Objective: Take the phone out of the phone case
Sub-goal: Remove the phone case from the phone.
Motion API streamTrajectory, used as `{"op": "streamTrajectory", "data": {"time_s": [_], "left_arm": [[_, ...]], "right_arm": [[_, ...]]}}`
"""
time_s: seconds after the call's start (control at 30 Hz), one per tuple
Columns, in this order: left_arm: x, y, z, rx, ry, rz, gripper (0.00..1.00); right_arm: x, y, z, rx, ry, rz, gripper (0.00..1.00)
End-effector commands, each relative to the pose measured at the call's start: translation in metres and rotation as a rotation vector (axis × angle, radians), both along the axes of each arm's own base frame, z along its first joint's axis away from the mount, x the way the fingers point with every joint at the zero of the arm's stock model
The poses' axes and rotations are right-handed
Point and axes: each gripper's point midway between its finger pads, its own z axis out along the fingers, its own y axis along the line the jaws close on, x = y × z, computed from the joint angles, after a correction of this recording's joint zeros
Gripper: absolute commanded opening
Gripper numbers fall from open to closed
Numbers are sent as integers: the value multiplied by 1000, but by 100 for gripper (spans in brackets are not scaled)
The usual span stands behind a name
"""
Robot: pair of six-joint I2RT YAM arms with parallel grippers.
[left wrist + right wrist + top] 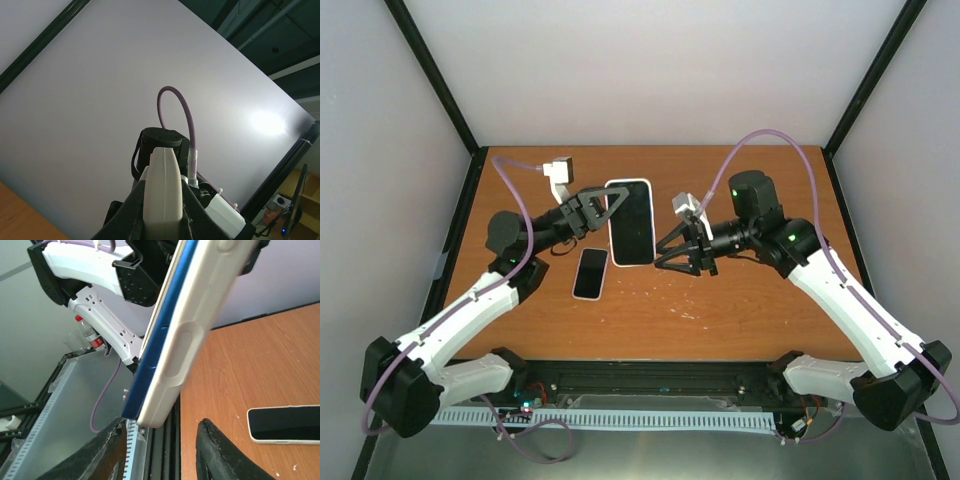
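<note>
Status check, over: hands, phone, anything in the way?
Left hand shut on cased phone, lifted off table. Right hand open at its opposite edge. Second phone lying on table nearby.

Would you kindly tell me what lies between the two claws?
The cased phone, held by the left claw, fills that stretch; the open right claw sits at its other edge. The top view shows this.

No legible text or labels anywhere (screens dark)
</note>
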Motion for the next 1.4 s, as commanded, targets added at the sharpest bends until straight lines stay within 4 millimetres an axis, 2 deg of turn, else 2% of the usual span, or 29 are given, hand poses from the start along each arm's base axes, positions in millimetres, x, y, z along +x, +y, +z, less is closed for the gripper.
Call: {"op": "streamTrajectory", "data": {"time_s": [0.0,0.27,0.47,0.57,0.7,0.83,1.0,1.1,1.23,1.37], "left_arm": [[-6,8,21,-83,-45,-10,0],[-8,7,15,-110,-25,-52,0],[-8,5,11,-108,-19,-73,0],[-9,0,9,-89,-21,-84,0],[-11,-3,6,-97,-12,-105,0],[-10,-5,1,-101,2,-100,0],[-7,-6,-3,-102,8,-90,0],[-7,-6,-2,-116,3,-93,0],[-8,-2,2,-153,-8,-92,0],[-7,8,7,-198,-11,-45,0]], "right_arm": [[7,4,2,-16,0,-29,37],[20,8,-1,-34,23,-72,31],[30,10,11,-20,87,-89,32],[48,4,25,33,194,-122,32],[68,0,19,16,233,-168,32],[65,3,17,33,268,-122,34],[55,5,19,38,224,-103,35],[53,8,11,8,211,-120,34],[59,9,-12,-63,208,-172,31],[52,7,-28,-104,213,-163,32]]}}
